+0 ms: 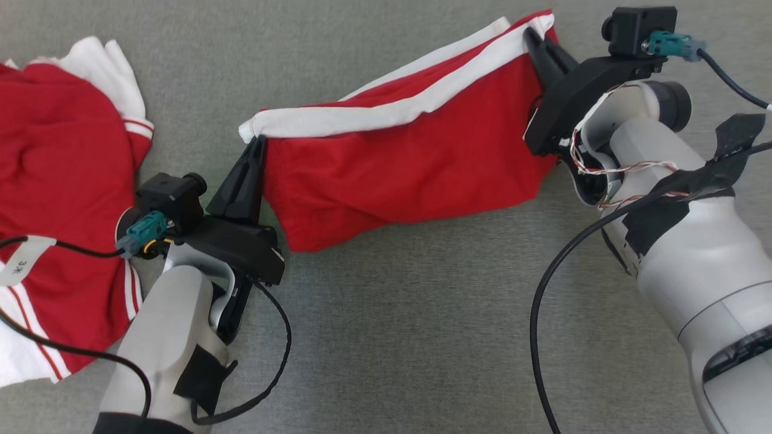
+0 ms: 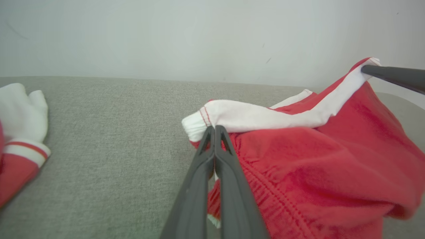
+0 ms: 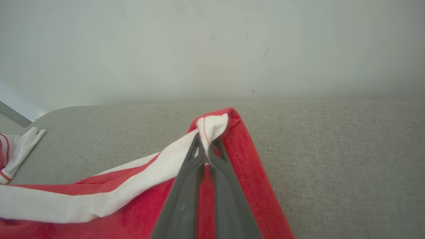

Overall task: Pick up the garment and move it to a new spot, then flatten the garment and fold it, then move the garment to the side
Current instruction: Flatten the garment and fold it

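Note:
The garment (image 1: 410,163) is a pair of red shorts with white side stripes, stretched between both grippers above the grey fabric surface (image 1: 422,337). My left gripper (image 1: 259,141) is shut on its left corner at the white stripe; in the left wrist view the gripper (image 2: 214,127) pinches the cloth (image 2: 298,159) just under the white band. My right gripper (image 1: 531,33) is shut on the far right corner; in the right wrist view the gripper (image 3: 207,141) clamps the white stripe end of the garment (image 3: 252,179). The lower red part sags toward the surface.
A second red and white garment (image 1: 54,199) lies crumpled at the left edge, under my left wrist camera. Its sleeve (image 2: 23,132) lies at the left of the left wrist view. A pale wall (image 3: 212,49) backs the surface.

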